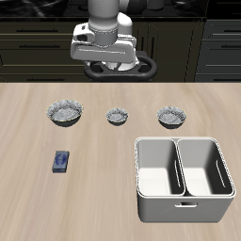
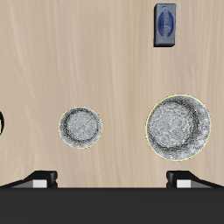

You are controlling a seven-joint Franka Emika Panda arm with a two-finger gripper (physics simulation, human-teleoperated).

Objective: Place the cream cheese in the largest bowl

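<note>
The cream cheese (image 1: 61,161) is a small flat blue box lying on the table nearer the front edge, in front of the largest bowl (image 1: 66,113). That bowl is grey-speckled with a thin yellow rim and is empty. My gripper (image 1: 105,47) hangs high above the back of the table, well away from both. In the wrist view the cream cheese (image 2: 166,24) and the largest bowl (image 2: 178,128) both show, and my gripper (image 2: 112,179) has its fingers (image 2: 42,178) wide apart with nothing between them.
Two smaller similar bowls (image 1: 117,116) (image 1: 171,116) stand in a row with the largest one. A white two-compartment bin (image 1: 182,177) stands near the front edge. The middle small bowl (image 2: 80,128) also shows in the wrist view.
</note>
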